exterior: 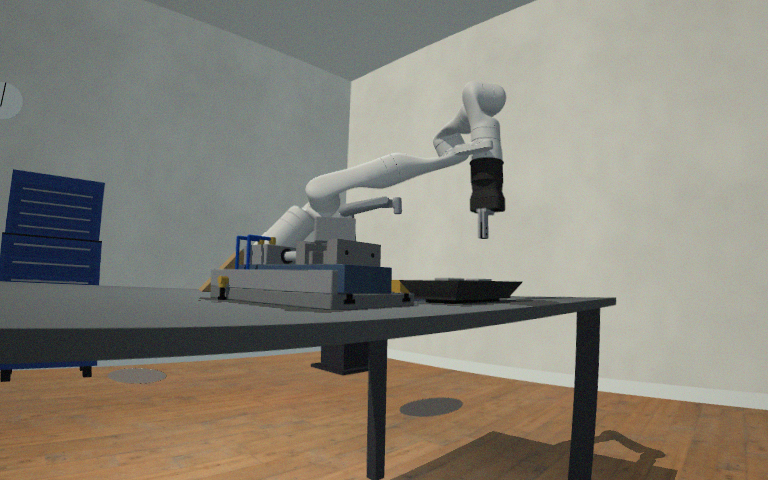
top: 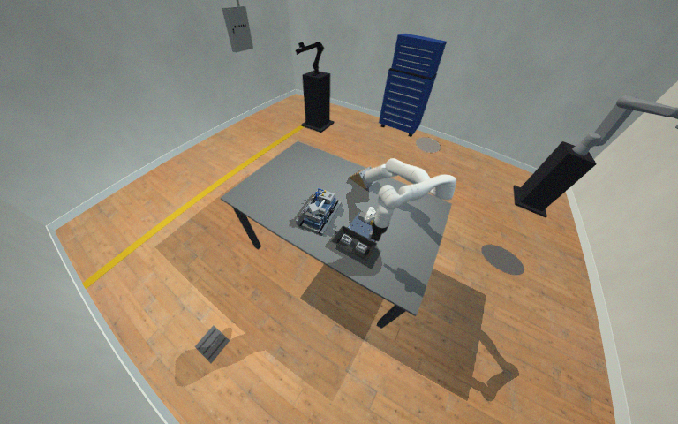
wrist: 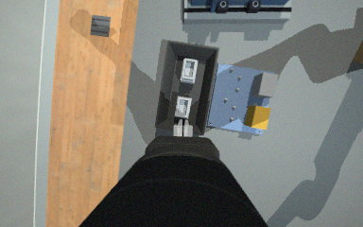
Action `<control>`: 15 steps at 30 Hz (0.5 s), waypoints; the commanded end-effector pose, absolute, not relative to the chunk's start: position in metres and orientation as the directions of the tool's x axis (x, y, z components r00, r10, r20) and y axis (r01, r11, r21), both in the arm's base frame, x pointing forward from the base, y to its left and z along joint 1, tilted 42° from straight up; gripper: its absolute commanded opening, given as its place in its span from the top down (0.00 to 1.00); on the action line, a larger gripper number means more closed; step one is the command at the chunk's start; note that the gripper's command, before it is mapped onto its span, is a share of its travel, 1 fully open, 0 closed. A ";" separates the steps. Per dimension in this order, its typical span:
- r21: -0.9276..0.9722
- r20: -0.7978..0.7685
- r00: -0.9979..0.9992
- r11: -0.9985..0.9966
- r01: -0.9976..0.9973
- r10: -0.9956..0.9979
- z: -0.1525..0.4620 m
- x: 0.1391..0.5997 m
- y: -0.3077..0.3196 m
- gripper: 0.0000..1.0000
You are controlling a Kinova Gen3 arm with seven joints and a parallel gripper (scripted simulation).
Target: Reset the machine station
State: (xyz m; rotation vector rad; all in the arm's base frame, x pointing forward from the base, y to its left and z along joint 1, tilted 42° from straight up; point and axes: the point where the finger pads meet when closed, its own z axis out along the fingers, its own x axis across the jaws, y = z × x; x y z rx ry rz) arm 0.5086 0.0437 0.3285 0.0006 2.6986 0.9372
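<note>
The white Kinova arm reaches over a gray table, its claw pointing down, well above the black outfeed tray at right in the exterior view. The claw's fingers are drawn together with nothing gripped between them.

Inside the tray, in the center of the wrist frame, two finished parts lie apart, one above the other: the upper part and the lower part, both with their pockets facing up.

Just beside the tray, right of center in the wrist frame, sits the blue infeed plate with its short pins. A gray aluminum blank occupies the plate's upper right area, and a yellow brass blank its lower right, both to the right of the pins. Whether each rests fully flat cannot be told.

The vise stands left of the tray in the exterior view, at the top edge of the wrist frame. A gray block-shaped form shows above its jaws; whether a blank is seated between them cannot be told.
</note>
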 end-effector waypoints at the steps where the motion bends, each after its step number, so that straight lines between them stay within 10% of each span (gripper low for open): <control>1: 0.605 -0.270 -0.959 0.790 -0.099 0.086 0.322 0.512 0.049 1.00; 15: 0.605 -0.271 -0.959 0.790 -0.100 0.086 0.314 0.515 0.056 1.00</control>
